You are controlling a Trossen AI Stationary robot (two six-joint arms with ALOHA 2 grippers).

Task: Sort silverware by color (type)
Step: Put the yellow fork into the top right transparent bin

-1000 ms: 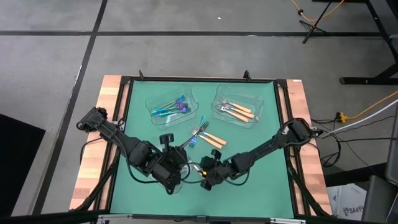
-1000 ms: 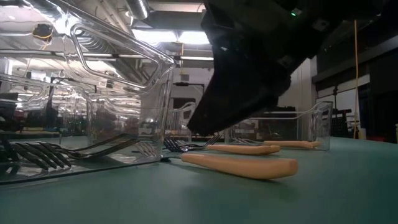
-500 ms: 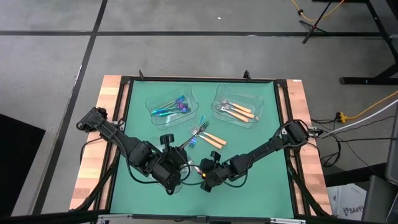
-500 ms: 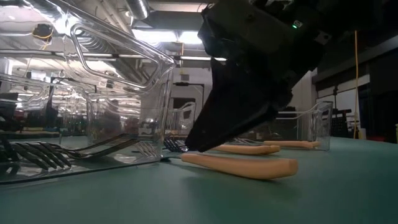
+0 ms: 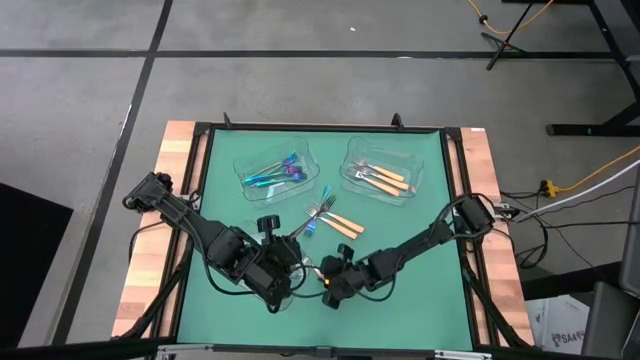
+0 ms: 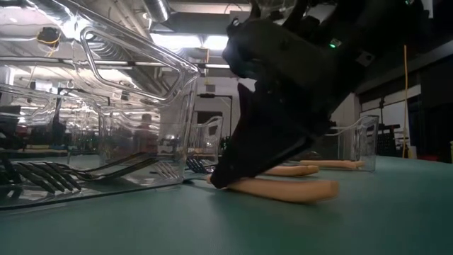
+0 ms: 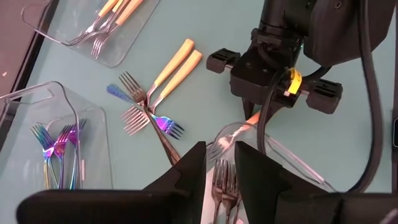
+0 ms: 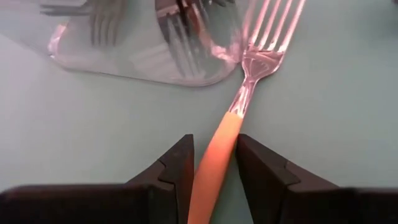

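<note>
landmark: loose forks [image 5: 325,215] at counter [image 5: 425,290] centre | behind-left: tray [image 5: 277,168] holding forks | behind-right: tray [image 5: 385,170] holding forks | in front: near tray [image 7: 273,155] with forks | right end effector [image 5: 322,283] astride a fork handle [image 8: 214,158] beside near tray

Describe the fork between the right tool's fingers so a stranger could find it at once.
Start at the near clear tray beside the left tool, holding dark forks. Just outside its rim, the orange-handled fork lies alone on the green mat, handle between the right tool's fingers. The other loose orange forks lie tangled mid-table.
</note>
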